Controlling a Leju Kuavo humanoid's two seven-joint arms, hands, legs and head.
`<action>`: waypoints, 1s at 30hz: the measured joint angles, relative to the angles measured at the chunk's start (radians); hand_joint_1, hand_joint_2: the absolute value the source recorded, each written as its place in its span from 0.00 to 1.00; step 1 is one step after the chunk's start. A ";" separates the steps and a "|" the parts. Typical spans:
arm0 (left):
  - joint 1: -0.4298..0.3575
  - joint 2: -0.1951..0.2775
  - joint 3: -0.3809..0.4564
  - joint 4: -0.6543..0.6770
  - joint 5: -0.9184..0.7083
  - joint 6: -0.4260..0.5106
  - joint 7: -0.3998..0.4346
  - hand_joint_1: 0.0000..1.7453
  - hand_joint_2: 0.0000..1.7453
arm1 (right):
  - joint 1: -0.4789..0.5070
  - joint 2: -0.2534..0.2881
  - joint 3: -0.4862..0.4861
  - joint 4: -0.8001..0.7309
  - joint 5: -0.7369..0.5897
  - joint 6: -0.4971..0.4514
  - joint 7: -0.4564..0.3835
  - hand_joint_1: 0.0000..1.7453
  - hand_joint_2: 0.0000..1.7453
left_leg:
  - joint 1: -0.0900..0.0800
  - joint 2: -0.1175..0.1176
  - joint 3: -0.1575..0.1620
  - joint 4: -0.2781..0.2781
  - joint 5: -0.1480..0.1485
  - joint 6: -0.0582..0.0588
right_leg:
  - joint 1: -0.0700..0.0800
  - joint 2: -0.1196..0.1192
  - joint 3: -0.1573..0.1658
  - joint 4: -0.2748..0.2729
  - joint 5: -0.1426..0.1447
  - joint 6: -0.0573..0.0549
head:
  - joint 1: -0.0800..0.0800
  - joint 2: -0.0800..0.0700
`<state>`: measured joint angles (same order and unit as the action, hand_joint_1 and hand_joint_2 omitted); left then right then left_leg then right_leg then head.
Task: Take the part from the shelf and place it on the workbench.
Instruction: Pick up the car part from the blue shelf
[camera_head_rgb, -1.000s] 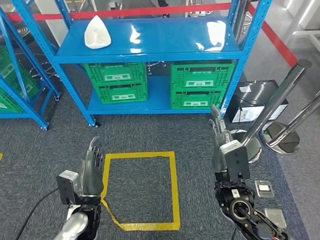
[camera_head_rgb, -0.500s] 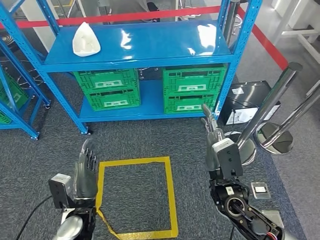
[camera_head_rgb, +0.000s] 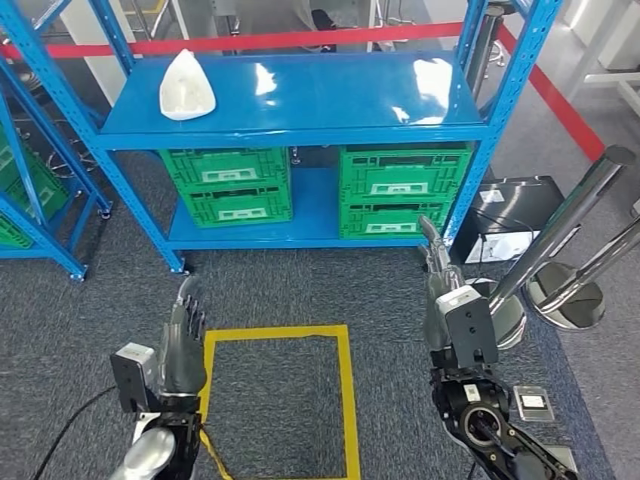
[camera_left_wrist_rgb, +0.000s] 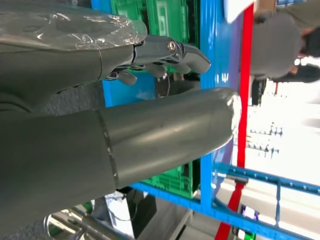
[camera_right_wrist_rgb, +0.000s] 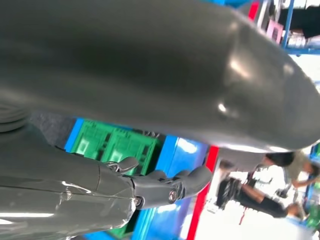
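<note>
A white, rounded triangular part (camera_head_rgb: 186, 88) lies on the left end of the blue shelf's top board (camera_head_rgb: 317, 95). My left hand (camera_head_rgb: 183, 340) is raised low over the carpet, fingers straight and apart, holding nothing; the left wrist view shows its thumb (camera_left_wrist_rgb: 158, 135) and fingers (camera_left_wrist_rgb: 166, 52) extended toward the shelf. My right hand (camera_head_rgb: 439, 280) is likewise upright and empty, in front of the shelf's right post; its fingers (camera_right_wrist_rgb: 162, 185) are stretched out in the right wrist view. Both hands are well short of the part.
Green crates (camera_head_rgb: 235, 183) (camera_head_rgb: 400, 185) fill the shelf's lower level. A yellow tape square (camera_head_rgb: 347, 390) marks the carpet between my hands. Chrome stanchions (camera_head_rgb: 562, 225) and a black box (camera_head_rgb: 513, 215) stand at the right. Another blue rack (camera_head_rgb: 30, 170) is at the left. People (camera_right_wrist_rgb: 264, 195) stand beyond the red line.
The whole scene has shifted down and slightly right in the picture, so the camera has moved; the shelf looks a little nearer. Both hands keep the same open, raised pose.
</note>
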<state>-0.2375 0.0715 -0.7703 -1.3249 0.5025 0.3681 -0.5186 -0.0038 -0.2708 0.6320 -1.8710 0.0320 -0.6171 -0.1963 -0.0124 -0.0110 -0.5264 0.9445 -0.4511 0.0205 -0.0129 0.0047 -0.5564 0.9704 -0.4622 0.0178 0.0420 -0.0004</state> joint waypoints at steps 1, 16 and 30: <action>0.000 0.000 0.000 0.000 0.000 0.000 0.000 0.00 0.00 | 0.001 0.000 0.000 -0.001 0.000 -0.001 0.001 0.00 0.00 | 0.001 0.001 0.000 0.006 -0.004 -0.005 | -0.001 0.000 0.006 -0.001 0.006 -0.007 | -0.002 0.000; 0.009 0.002 0.000 -0.002 -0.008 -0.005 0.004 0.00 0.00 | 0.002 0.000 0.000 -0.012 0.005 -0.004 0.007 0.00 0.00 | -0.005 0.000 -0.095 -0.005 0.057 0.017 | -0.002 0.009 0.106 -0.019 -0.048 0.004 | -0.037 0.000; 0.013 0.002 0.001 -0.005 -0.021 0.001 0.010 0.00 0.00 | 0.001 0.000 0.001 -0.012 0.021 0.002 0.014 0.00 0.00 | -0.001 -0.016 0.014 -0.009 -0.003 0.013 | 0.003 0.012 -0.008 -0.009 0.029 0.004 | 0.004 0.000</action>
<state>-0.2247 0.0735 -0.7697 -1.3302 0.4813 0.3694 -0.5087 -0.0029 -0.2712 0.6331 -1.8834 0.0527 -0.6148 -0.1822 -0.0136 -0.0273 -0.5126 0.9356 -0.4540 0.0338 -0.0098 0.0163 -0.5648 0.9611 -0.4331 0.0214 0.0456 -0.0004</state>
